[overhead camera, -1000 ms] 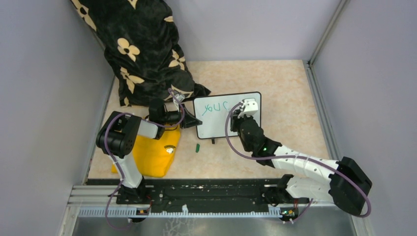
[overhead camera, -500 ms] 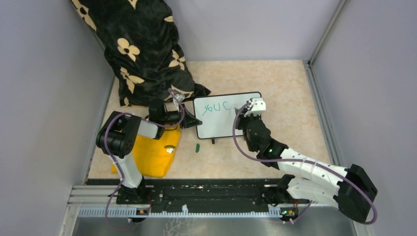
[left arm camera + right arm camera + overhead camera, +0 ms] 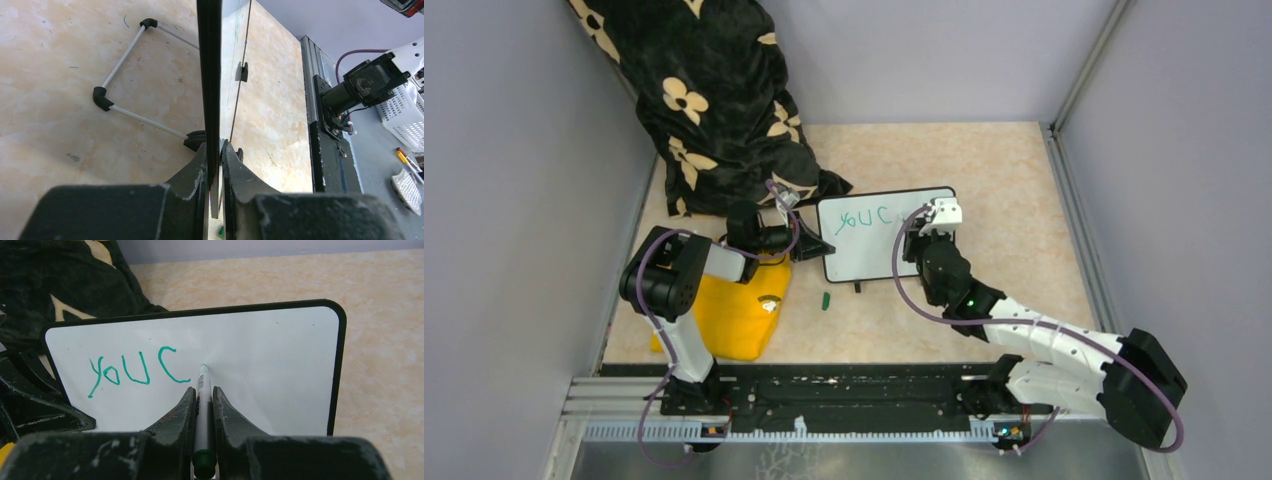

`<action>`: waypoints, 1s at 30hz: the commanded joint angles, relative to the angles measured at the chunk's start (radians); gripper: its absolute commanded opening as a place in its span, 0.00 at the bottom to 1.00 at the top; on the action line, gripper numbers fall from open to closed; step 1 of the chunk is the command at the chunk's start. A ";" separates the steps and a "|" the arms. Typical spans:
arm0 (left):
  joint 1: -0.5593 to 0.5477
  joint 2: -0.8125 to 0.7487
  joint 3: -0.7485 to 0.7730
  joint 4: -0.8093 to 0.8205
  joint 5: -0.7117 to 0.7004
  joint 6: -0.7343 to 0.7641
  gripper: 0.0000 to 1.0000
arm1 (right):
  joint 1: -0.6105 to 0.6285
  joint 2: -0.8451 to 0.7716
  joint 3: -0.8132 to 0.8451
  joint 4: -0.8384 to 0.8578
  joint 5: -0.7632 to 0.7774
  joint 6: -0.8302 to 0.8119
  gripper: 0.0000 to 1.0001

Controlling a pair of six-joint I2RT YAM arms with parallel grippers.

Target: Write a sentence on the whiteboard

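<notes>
Right gripper [image 3: 203,390] clenched on a marker [image 3: 203,415]. The barrel sits between the two fingers, its long axis running 6 to 12 in the wrist view, tip leading at 12. The tip meets the face of the whiteboard [image 3: 270,365] and looks to be touching, though contact is hard to confirm. The sentence [image 3: 131,379] so far reads "you C" in green, and it lies at 9 o'clock from the tip, with the "C" just beside it. Bare white runs from the tip toward 3 o'clock out to the black frame, and there is room below at 6 for a second line. My read is that the next stroke goes toward 3, along the board's long axis, which lies 9 to 3. Left gripper [image 3: 214,146] is clamped on the board's 9 o'clock edge, the thin frame pinched edge-on between both fingers. The right arm is the only one writing. The board stands propped near table centre, face toward the arms. A small green piece [image 3: 825,299] lies on the table at 7 o'clock off the board.
</notes>
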State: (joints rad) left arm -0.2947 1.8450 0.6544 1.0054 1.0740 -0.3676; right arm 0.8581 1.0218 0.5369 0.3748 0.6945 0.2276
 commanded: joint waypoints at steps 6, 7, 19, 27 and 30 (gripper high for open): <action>-0.011 0.013 0.005 -0.054 -0.050 0.065 0.00 | -0.018 0.028 0.047 0.071 -0.012 -0.013 0.00; -0.011 0.013 0.005 -0.054 -0.049 0.065 0.00 | -0.019 0.030 0.048 0.073 -0.015 -0.013 0.00; -0.011 0.014 0.004 -0.053 -0.051 0.068 0.00 | -0.018 0.047 0.038 0.063 -0.060 0.010 0.00; -0.011 0.013 0.004 -0.053 -0.051 0.069 0.00 | -0.018 0.002 -0.014 0.007 -0.055 0.031 0.00; -0.011 0.014 0.004 -0.055 -0.051 0.070 0.00 | -0.018 -0.020 -0.030 -0.007 -0.044 0.036 0.00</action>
State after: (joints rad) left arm -0.2951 1.8450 0.6544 1.0050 1.0737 -0.3664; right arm 0.8524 1.0424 0.5289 0.3943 0.6369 0.2470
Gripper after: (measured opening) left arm 0.156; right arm 0.119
